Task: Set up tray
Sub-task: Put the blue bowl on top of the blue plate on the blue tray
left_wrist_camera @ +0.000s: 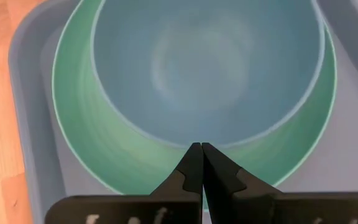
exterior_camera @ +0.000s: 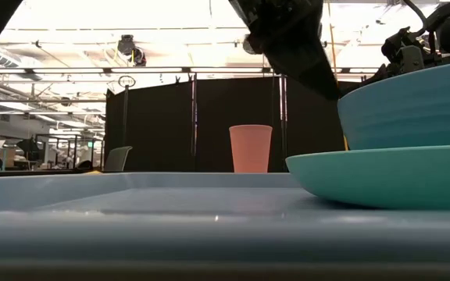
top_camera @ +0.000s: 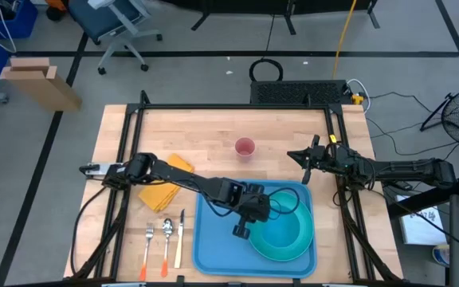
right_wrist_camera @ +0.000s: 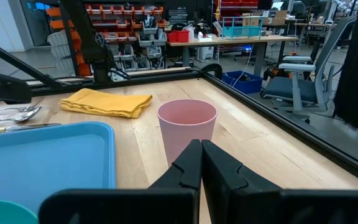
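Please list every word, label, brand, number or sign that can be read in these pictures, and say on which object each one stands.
No text can be read in any view.
The tray, plate, bowl, pink cup, yellow cloth and cutlery show no print or labels.
The bins and shelves in the room behind the table are too far off to read.

Overhead, table-level and wrist views share the tray [top_camera: 213,239].
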Controlling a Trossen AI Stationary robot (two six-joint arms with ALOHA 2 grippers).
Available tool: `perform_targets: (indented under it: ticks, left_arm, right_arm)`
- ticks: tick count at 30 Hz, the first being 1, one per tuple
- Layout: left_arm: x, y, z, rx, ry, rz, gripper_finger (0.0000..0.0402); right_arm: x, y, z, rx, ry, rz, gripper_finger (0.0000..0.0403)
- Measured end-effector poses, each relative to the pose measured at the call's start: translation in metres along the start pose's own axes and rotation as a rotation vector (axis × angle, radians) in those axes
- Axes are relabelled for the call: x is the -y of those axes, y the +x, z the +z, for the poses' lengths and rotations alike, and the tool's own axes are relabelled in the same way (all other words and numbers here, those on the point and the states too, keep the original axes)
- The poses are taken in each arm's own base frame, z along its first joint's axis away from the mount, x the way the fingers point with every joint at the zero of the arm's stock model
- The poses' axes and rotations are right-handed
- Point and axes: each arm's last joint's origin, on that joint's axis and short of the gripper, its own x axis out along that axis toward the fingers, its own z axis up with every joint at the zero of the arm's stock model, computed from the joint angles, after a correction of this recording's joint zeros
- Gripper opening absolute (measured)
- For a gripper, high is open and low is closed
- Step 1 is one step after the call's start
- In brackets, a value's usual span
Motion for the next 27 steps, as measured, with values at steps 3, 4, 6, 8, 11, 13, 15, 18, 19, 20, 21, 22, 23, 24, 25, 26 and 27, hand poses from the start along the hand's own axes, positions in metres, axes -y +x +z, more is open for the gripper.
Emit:
perform_targets:
  ticks: [3,4,6,8,11,13,15,18,19,20,21,22,23,24,25,26,27]
  left_arm:
    - [0.000,0.000,0.000,0.004,0.010,-0.002,0.0000]
    - [0.000,0.000,0.000,0.004,0.014,-0.001,0.0000]
    - [-0.001,0.000,0.000,0.001,0.019,0.031,0.0000]
    - [-0.003,0.000,0.001,0.004,0.034,0.080,0.0000]
    - [-0.005,-0.009,0.007,0.011,0.049,0.122,0.0000]
    - [-0.006,-0.017,0.011,0.011,0.041,0.141,0.0000]
    - [-0.007,-0.019,0.007,-0.035,0.019,0.149,0.0000]
    - [-0.008,-0.007,-0.005,-0.105,-0.017,0.130,0.0000]
    - [-0.009,-0.002,-0.007,-0.108,-0.022,0.123,0.0000]
    - [-0.008,0.003,-0.010,-0.114,-0.023,0.109,0.0000]
    - [-0.008,0.007,-0.012,-0.114,-0.024,0.094,0.0000]
    - [-0.008,0.011,-0.012,-0.099,-0.024,0.084,0.0000]
    - [-0.007,0.015,-0.011,-0.079,-0.022,0.075,0.0000]
    - [-0.007,0.016,-0.010,-0.067,-0.020,0.066,0.0000]
    - [-0.006,0.017,-0.010,-0.061,-0.019,0.057,0.0000]
    - [-0.006,0.018,-0.009,-0.049,-0.018,0.053,0.0000]
    - [-0.006,0.019,-0.008,-0.038,-0.018,0.044,0.0000]
  right_arm:
    - [0.000,0.000,0.000,0.000,0.000,-0.001,0.0000]
    - [0.000,0.000,0.000,0.000,0.000,0.000,0.0000]
    - [0.000,0.000,0.000,0.000,0.000,0.000,0.0000]
    - [0.000,0.000,0.000,0.000,0.000,0.000,0.0000]
    - [0.000,0.000,0.000,0.000,0.000,0.000,0.0000]
    - [0.000,0.000,0.000,0.000,0.001,0.000,0.0000]
    - [0.000,0.000,0.000,0.000,0.003,-0.001,0.0000]
    - [0.000,0.000,0.000,-0.005,0.002,-0.001,0.0000]
    - [0.000,0.000,-0.001,-0.007,0.001,-0.001,0.0000]
    - [0.000,0.000,-0.001,-0.009,0.000,-0.001,0.0000]
    - [0.000,0.000,-0.001,-0.010,0.000,-0.001,0.0000]
    - [0.000,0.000,-0.001,-0.010,0.000,-0.001,0.0000]
    - [0.000,0.000,-0.001,-0.010,0.000,-0.001,0.0000]
    - [0.000,0.000,-0.001,-0.010,0.000,-0.001,0.0000]
    - [0.000,0.000,-0.001,-0.006,0.001,-0.001,0.0000]
    - [0.000,0.000,0.000,-0.004,0.002,-0.001,0.0000]
    - [0.000,0.000,0.000,-0.003,0.002,-0.001,0.0000]
